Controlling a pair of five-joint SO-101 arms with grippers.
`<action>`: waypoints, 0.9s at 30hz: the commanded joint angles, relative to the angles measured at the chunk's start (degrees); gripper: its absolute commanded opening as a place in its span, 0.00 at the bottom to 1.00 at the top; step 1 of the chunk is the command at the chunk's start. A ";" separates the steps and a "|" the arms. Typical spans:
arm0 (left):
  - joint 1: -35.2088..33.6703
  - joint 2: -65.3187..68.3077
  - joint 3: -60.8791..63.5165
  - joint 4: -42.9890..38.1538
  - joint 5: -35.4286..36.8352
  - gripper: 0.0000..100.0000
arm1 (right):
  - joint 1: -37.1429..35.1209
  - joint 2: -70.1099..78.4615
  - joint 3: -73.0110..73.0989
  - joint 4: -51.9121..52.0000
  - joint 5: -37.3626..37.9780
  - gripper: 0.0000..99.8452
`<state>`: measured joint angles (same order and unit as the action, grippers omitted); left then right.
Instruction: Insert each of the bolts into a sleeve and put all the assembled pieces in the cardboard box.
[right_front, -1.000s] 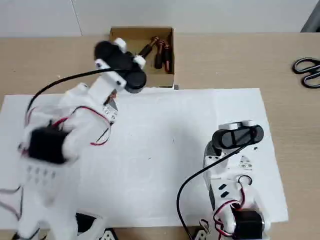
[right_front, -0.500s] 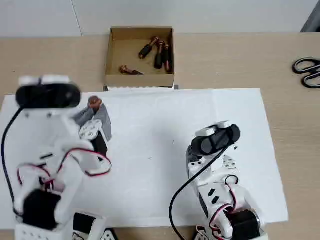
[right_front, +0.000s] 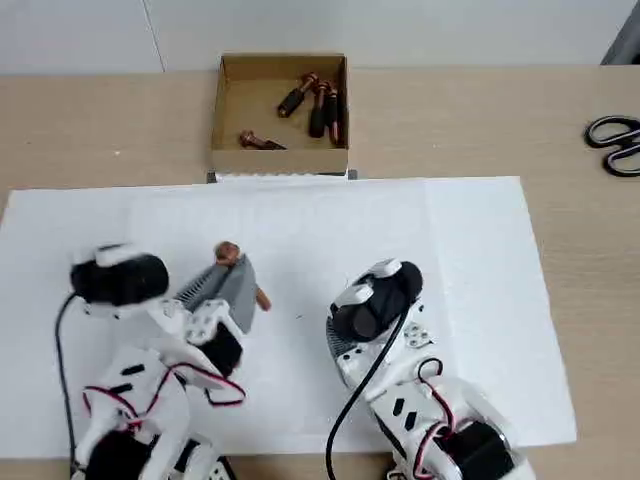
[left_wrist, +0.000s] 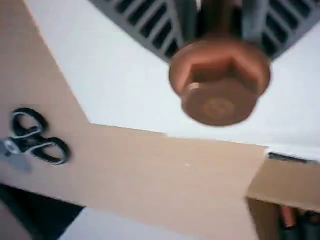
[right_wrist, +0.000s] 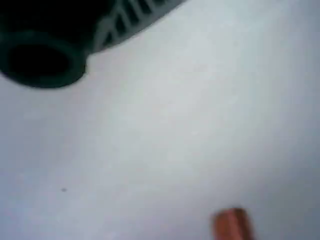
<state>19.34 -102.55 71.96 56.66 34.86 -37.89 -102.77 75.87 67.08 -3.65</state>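
My left gripper hangs over the white sheet at the front left, shut on a copper bolt with its hexagonal head pointing away from the arm. The grey fingers flank the shaft. The right arm's wrist stands just right of it, near the sheet's front middle. In the right wrist view a black sleeve sits against a grey finger, open end outward, and the bolt's copper tip shows farther off. The cardboard box at the back holds several assembled pieces.
The white sheet covers most of the table's front half. Scissors lie at the far right edge of the wooden table, also seen as scissors in the left wrist view. Cables trail from both arms near the front edge.
The left arm has drawn back from the box toward the front edge with the bolt in its gripper. The right arm has shifted left, closer to it.
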 joint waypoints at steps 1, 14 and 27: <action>0.88 -1.58 0.92 -3.96 2.81 0.01 | -2.51 0.04 -0.53 -1.10 0.79 0.00; 7.47 -1.05 1.63 -5.54 8.18 0.01 | -5.23 0.40 -0.44 -1.19 0.79 0.00; 10.11 -1.14 4.70 -5.80 8.26 0.01 | -7.96 0.04 0.53 -1.19 2.73 0.00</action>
<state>29.01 -103.08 76.97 52.53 42.68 -45.54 -102.77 76.75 67.08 -1.63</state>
